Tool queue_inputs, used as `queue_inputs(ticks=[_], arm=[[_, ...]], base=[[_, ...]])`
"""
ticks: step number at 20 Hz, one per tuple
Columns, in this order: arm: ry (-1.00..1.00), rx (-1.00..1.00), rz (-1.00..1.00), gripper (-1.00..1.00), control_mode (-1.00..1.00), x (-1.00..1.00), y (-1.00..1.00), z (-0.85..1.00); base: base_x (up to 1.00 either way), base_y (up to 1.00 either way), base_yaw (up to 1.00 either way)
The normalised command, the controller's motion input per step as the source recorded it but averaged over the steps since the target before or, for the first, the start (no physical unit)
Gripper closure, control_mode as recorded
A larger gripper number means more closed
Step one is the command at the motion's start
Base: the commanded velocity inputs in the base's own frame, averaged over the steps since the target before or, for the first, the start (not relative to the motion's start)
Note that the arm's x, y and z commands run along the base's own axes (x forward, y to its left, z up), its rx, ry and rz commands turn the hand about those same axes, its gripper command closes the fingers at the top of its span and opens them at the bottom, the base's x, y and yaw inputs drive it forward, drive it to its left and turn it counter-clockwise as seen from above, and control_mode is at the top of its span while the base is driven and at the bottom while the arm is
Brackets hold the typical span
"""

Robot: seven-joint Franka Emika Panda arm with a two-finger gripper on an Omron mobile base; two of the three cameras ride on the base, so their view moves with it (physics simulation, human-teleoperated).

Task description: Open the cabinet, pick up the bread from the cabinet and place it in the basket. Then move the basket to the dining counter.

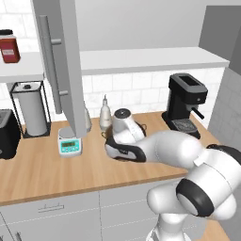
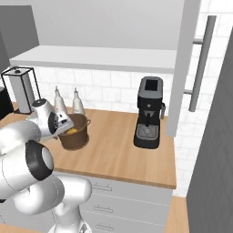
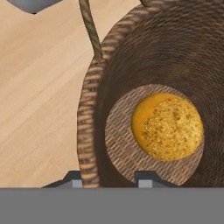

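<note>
Step in hand: bread is done, basket pickup under way.

Hand view: bread (image 3: 167,127) lies on the floor of the basket (image 3: 89,131), right of centre in the frame. The basket's left wall runs up the middle-left of the frame, one loop handle (image 3: 89,28) rising at upper centre. The two finger tips of the gripper (image 3: 109,179) sit at the bottom edge, one outside the wall, one inside it, so the jaws straddle the rim and look open around it; actual contact is hidden at the frame edge.

Right base view: basket (image 2: 77,136) stands on the wood worktop (image 2: 123,150), centre left, with the hand over its left rim. Coffee machine (image 2: 149,113) is well apart to the right. Cabinet door (image 2: 182,68) hangs open, upper right.

Judgement: the next move calls for a firm pinch on the wall, then a straight lift clear of the worktop before carrying to the dining counter. Risk: the basket tilts from a one-sided grip and the bread rolls.
</note>
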Motion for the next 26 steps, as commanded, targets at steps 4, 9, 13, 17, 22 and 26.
queue_inputs(ticks=[4, 9, 13, 17, 22, 26], arm=[[-0.02, -0.11, 0.01, 1.0, -1.0, -0.07, 0.0, 0.44], [0.0, -0.13, 0.0, 1.0, -1.0, -0.37, 0.02, 0.93], [0.0, -0.11, 0.0, 1.0, -1.0, -0.76, 0.05, 1.0], [0.0, -0.07, 0.0, 1.0, -1.0, -0.95, 0.0, 1.0], [-0.01, -0.02, 0.0, 1.0, -1.0, -0.94, -0.06, 1.0], [-0.03, 0.0, 0.0, 1.0, -1.0, -0.71, -0.17, 1.0]], base=[[0.0, 0.0, 0.0], [0.0, 0.0, 0.0], [0.0, 0.0, 0.0], [0.0, 0.0, 0.0], [0.0, 0.0, 0.0], [0.0, 0.0, 0.0]])
